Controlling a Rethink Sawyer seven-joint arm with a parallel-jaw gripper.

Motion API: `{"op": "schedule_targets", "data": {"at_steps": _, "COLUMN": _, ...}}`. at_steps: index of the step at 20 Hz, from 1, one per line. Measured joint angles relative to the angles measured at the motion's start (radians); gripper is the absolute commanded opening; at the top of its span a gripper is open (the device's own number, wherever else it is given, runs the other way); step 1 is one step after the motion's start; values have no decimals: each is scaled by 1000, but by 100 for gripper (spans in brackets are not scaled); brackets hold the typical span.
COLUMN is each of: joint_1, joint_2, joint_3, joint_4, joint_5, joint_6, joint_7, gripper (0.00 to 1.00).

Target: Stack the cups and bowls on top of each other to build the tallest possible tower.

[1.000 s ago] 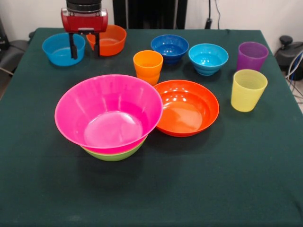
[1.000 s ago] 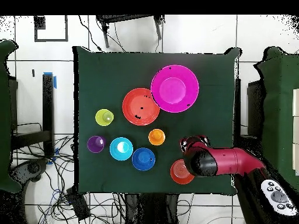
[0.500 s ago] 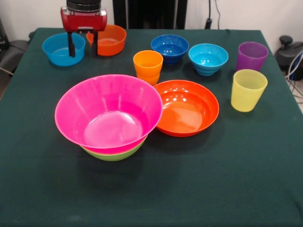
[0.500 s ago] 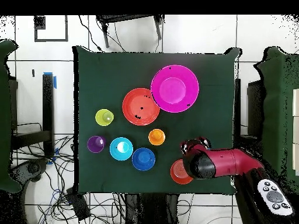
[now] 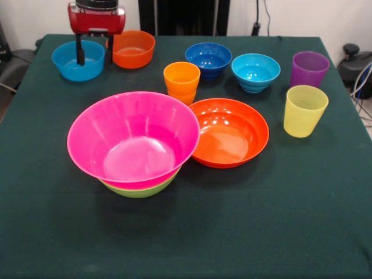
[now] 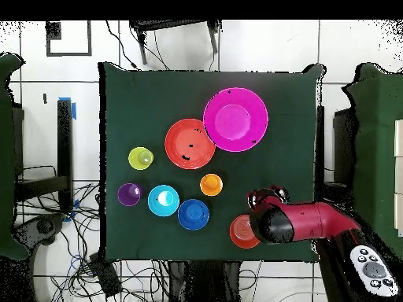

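Dark green cloth covers the desk (image 5: 273, 232), with bowls and cups spread across it and the arm at the far left corner.

Nearest in the front view sits the tower (image 5: 135, 145): the big pink bowl (image 5: 132, 138) nested in the lime green bowl (image 5: 139, 189). Touching its right side is the shallow orange bowl (image 5: 228, 131), and the yellow cup (image 5: 304, 110) stands well apart to the right. Just behind comes the orange cup (image 5: 181, 82), upright. Farther back, the purple cup (image 5: 308, 68), the cyan bowl (image 5: 255, 72) and the dark blue bowl (image 5: 208, 58) stand in a loose row. At the far left, the small orange bowl (image 5: 133, 49) and the blue bowl (image 5: 77, 60) sit side by side. The jaws (image 5: 93, 50) hang spread apart and empty, one finger over the blue bowl and the other at the gap between the two bowls.
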Motion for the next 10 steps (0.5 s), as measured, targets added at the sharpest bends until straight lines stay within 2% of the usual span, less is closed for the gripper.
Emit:
{"op": "schedule_targets", "data": {"at_steps": 3, "joint_1": -16, "joint_2": -5, "joint_3": 6, "joint_4": 0, "joint_5": 0, "joint_6": -7, "joint_7": 0, "gripper": 100}}
{"op": "schedule_targets", "data": {"at_steps": 10, "joint_1": -112, "joint_2": 3, "joint_3": 33, "joint_4": 0, "joint_5": 0, "joint_6": -79, "joint_7": 0, "gripper": 100}}
